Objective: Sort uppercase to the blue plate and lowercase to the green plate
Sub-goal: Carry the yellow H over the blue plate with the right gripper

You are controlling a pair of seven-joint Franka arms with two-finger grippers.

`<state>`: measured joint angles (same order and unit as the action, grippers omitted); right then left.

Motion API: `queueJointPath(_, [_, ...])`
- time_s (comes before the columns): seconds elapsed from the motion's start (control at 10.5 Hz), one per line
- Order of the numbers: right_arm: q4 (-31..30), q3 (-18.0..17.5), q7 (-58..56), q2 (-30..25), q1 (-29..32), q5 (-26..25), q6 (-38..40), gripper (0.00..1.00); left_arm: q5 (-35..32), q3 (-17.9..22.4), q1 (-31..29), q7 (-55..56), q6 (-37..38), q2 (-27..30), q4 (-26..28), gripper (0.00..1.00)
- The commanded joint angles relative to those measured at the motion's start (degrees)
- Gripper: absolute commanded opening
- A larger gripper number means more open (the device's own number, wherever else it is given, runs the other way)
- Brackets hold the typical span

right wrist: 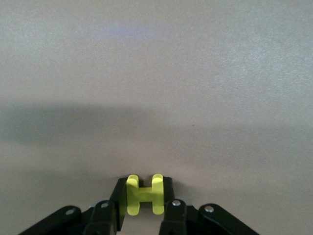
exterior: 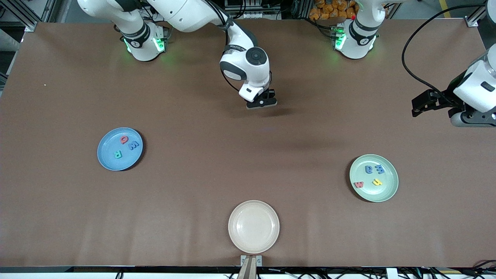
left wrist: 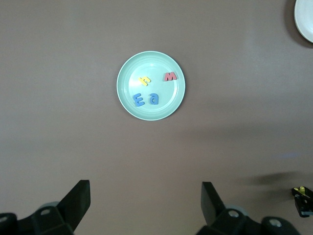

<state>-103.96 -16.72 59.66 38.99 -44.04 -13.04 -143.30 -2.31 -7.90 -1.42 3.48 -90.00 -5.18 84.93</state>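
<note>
Yellow H (right wrist: 144,195) between right tool (right wrist: 143,203) fingers

High front view faces the robots; wrist views look down at the table (exterior: 248,162).

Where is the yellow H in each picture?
Front view: hidden inside the right hand, over the bare table middle.
Left wrist view: a tiny yellow speck in that far-off hand, at the edge.
Right wrist view: yellow H, clamped between the fingers.
Shared landmark: the brown table.
</note>
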Motion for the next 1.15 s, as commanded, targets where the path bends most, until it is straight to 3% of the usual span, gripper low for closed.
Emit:
queueJointPath(0.0, [0.3,0.1,1.0,0.8,-0.3,-0.7,-0.1,0.26,1.5,0.6,0.0,-1.2,-0.5,2.0,2.0,1.0])
queueJointPath(0.57, [1.2,0.1,-9.4,-3.6,5.6,1.0,10.3,0.24,0.8,0.3,-0.1,0.6,-0.5,1.6,0.9,1.0])
queueJointPath(0.86, [1.1,1.6,-23.7,-6.6,10.8,5.7,16.4,0.24,1.3,0.3,-0.3,0.1,-0.5,1.6,0.8,1.0])
queueJointPath(1.05, [0.9,4.4,-34.6,-7.6,14.4,7.2,19.9,0.24,1.0,0.4,-0.3,0.1,-0.5,1.4,-0.2,1.0])
